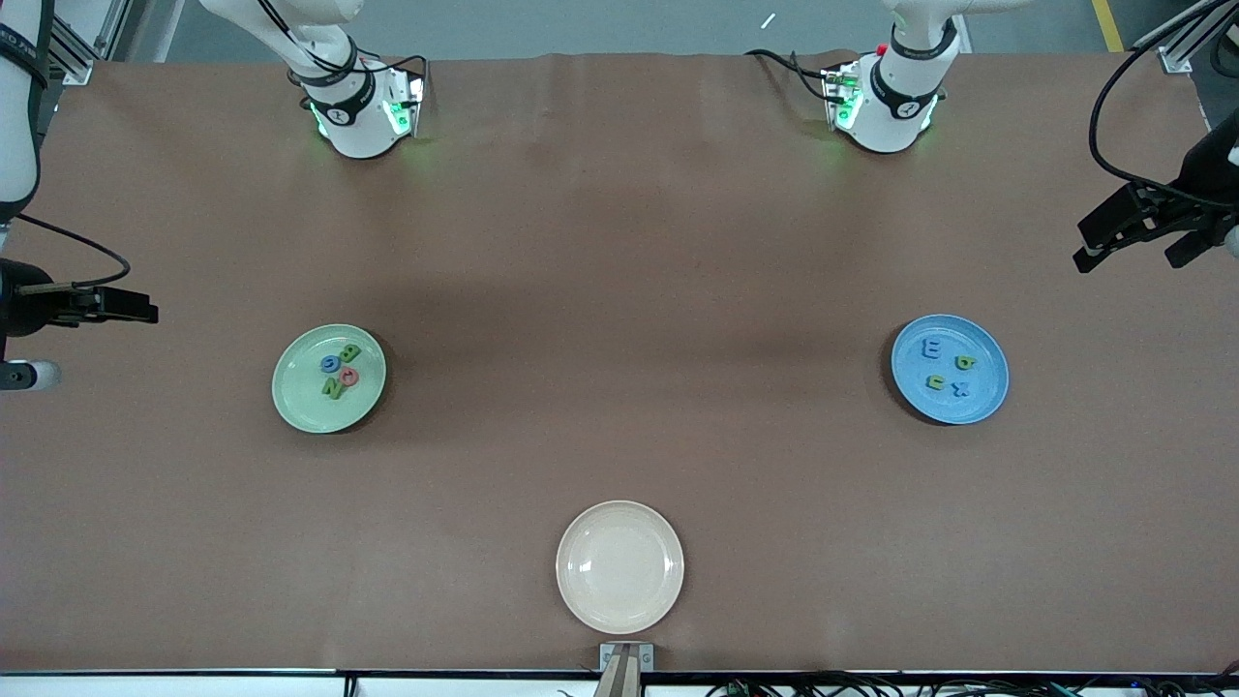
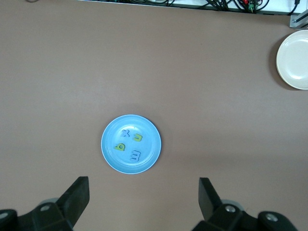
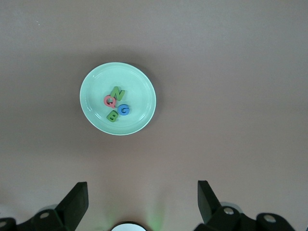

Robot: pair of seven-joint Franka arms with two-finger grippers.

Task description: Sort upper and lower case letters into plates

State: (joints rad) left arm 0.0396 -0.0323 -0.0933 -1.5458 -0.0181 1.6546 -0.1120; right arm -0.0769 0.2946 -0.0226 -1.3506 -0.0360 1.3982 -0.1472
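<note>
A mint green plate lies toward the right arm's end of the table. It holds several letters: green B, blue G, pink Q and green N. A blue plate lies toward the left arm's end. On it are a blue x, green u, green a and one more blue letter. My left gripper hangs open and empty over the table's edge at its own end. My right gripper hangs open and empty at the other end.
An empty cream-white plate sits near the table's front edge, midway between the two coloured plates. Both arm bases stand along the table's back edge. A black cable loops above the left arm's end.
</note>
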